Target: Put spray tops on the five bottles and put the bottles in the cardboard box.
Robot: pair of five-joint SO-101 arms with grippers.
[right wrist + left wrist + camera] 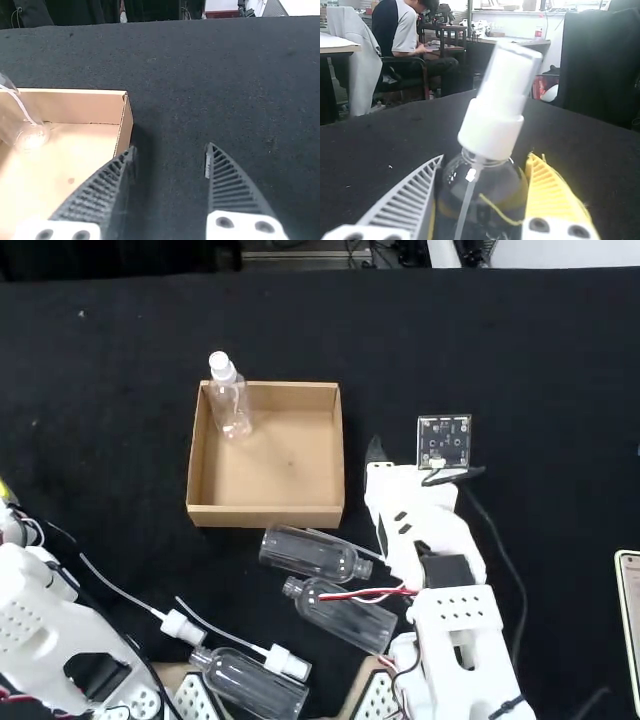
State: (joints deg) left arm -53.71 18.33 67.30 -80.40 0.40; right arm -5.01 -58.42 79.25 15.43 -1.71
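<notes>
The open cardboard box (265, 502) sits mid-table with one capped bottle (229, 398) leaning in its far left corner. The box's far right corner and the same bottle (22, 132) appear in the right wrist view. Two uncapped bottles (310, 552) (342, 613) lie in front of the box. A loose spray top (182, 626) lies left of them. At the near edge is another uncapped bottle (250, 682). My left gripper (485, 157) is shut on a clear bottle (485, 195) with a white spray top (497, 95). My right gripper (378, 455) (170, 148) is open and empty beside the box's right wall.
A small square circuit board (444, 441) with a cable is mounted on the right gripper. A flat device (630, 595) pokes in at the right edge. The black cloth is bare behind and to the right of the box.
</notes>
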